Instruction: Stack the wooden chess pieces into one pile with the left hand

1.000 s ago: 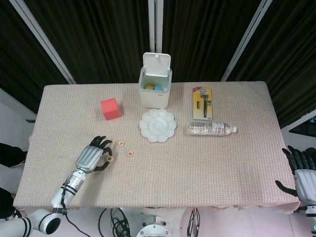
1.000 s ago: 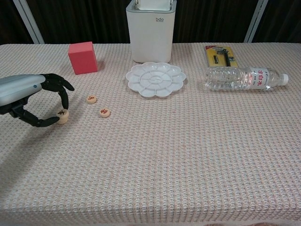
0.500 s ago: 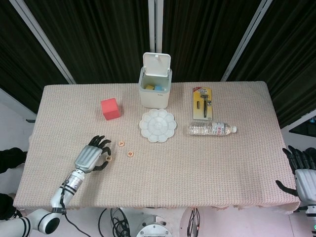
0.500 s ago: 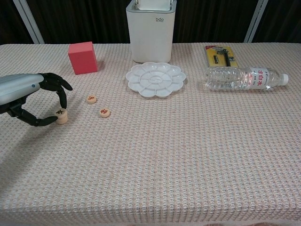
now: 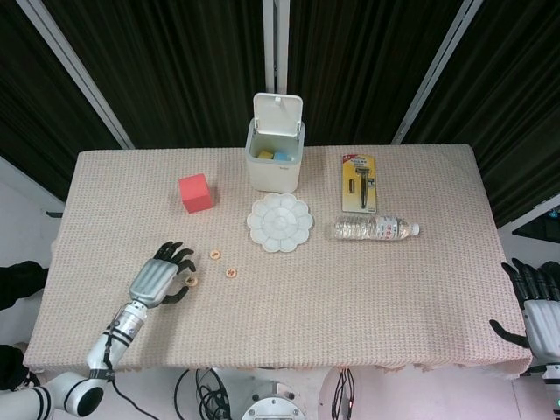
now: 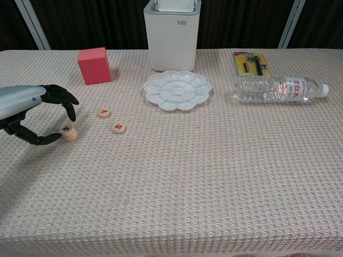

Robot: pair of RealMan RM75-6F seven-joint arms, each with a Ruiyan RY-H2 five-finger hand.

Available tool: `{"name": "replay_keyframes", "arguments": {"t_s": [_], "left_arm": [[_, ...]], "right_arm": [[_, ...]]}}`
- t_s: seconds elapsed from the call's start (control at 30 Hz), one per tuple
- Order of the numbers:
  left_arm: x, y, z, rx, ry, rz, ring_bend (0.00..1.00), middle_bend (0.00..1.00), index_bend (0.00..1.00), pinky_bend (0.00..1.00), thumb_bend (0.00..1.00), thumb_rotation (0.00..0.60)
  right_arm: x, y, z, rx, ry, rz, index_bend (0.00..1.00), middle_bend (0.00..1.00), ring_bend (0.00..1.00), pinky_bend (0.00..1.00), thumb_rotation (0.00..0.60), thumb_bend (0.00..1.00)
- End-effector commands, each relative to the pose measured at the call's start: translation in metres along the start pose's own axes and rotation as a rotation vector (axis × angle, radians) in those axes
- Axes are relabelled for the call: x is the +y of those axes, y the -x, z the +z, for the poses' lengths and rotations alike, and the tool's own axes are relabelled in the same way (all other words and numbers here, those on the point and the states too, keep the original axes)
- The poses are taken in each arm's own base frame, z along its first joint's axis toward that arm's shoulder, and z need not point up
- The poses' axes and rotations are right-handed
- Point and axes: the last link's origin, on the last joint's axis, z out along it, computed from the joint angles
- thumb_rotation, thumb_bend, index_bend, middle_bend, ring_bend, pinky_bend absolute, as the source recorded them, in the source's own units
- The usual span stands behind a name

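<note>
The left hand (image 6: 32, 115) is curled around a round wooden chess piece (image 6: 69, 132) without gripping it; two more wooden pieces (image 6: 112, 120) lie right of it. The right hand (image 5: 535, 306) is spread, empty.

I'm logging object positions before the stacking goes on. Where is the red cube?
In both views the red cube sits at the table's far left, left of the white bin and beyond the loose chess pieces.
</note>
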Motion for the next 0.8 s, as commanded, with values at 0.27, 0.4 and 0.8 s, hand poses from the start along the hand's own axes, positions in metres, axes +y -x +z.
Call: {"name": "replay_keyframes", "arguments": {"t_s": [0.27,0.4,0.8], "left_arm": [[0.008,-0.002,0.002,0.025,0.023,-0.028,0.00,0.14,0.22,0.00,0.23,0.600],[0.010,0.002,0.006,0.021,0.022,-0.034,0.00,0.14,0.18,0.00,0.17,0.600],[0.016,0.003,0.018,0.033,0.031,-0.053,0.00,0.14,0.18,0.00,0.17,0.600]], "right_arm": [[0.000,0.001,0.000,0.003,0.002,0.000,0.00,0.00,0.00,0.00,0.600,0.10],[0.001,0.001,0.000,0.004,0.004,0.001,0.00,0.00,0.00,0.00,0.600,0.10],[0.002,0.002,0.000,-0.001,0.010,0.001,0.00,0.00,0.00,0.00,0.600,0.10]]}}
